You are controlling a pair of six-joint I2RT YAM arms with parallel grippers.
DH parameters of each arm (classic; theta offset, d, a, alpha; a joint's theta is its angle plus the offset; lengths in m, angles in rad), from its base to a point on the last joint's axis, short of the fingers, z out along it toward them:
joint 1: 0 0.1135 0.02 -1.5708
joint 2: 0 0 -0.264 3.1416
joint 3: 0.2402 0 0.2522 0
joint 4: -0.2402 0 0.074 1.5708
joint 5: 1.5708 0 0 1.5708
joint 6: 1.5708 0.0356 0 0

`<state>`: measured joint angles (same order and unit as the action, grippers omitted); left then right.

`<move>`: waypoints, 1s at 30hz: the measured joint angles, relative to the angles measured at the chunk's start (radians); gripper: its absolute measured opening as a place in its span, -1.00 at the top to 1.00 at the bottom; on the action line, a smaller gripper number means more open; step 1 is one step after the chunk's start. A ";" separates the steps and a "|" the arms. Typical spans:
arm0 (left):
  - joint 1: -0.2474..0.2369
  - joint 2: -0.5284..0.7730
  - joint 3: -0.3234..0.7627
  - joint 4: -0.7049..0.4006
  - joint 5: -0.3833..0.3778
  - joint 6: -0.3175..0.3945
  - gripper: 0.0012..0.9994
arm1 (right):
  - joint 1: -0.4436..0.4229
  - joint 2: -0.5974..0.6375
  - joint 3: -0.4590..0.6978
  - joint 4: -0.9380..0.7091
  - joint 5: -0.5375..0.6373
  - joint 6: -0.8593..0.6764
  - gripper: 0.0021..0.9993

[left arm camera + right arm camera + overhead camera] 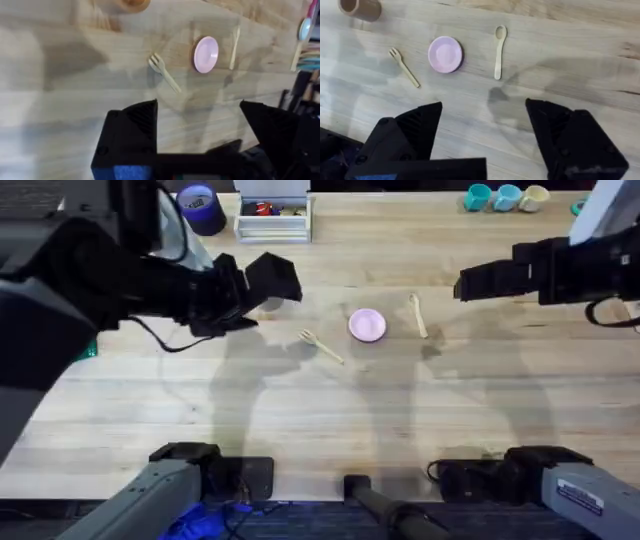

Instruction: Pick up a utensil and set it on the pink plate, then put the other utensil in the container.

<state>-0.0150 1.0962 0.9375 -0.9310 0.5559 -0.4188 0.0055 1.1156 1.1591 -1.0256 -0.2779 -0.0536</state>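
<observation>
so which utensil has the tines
The fork, left of the pink plate; the spoon on the plate's right has a rounded bowl end.

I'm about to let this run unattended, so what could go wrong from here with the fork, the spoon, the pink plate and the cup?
The fork and spoon lie flat on the table, so the open left gripper or right gripper may slip off them or scrape the wood.

The pink plate is small and looks light, so a fork set down off centre could slide off or nudge it.

The cup looks narrow, so the spoon might catch its rim and tip it.
</observation>
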 joint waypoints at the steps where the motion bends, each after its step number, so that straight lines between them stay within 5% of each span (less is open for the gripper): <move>1: -0.014 0.011 0.000 0.001 -0.004 -0.055 -1.00 | 0.000 0.000 0.000 0.000 0.000 0.000 -0.99; 10: -0.262 0.101 0.000 0.063 -0.128 -0.476 -1.00 | 0.000 0.000 0.000 0.000 0.000 0.000 -0.99; 15: -0.317 0.135 0.000 0.071 -0.189 -0.678 -1.00 | 0.000 0.000 0.000 0.000 0.000 0.000 -0.99; 21: -0.364 0.173 0.001 0.072 -0.245 -0.801 -1.00 | 0.000 0.000 0.000 0.000 0.000 0.000 -0.99; 30: -0.426 0.310 0.065 0.048 -0.327 -0.848 -1.00 | 0.000 0.000 0.000 0.000 0.000 0.000 -0.99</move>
<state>-0.4409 1.4065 1.0022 -0.8825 0.2287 -1.2666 0.0055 1.1156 1.1595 -1.0260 -0.2779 -0.0536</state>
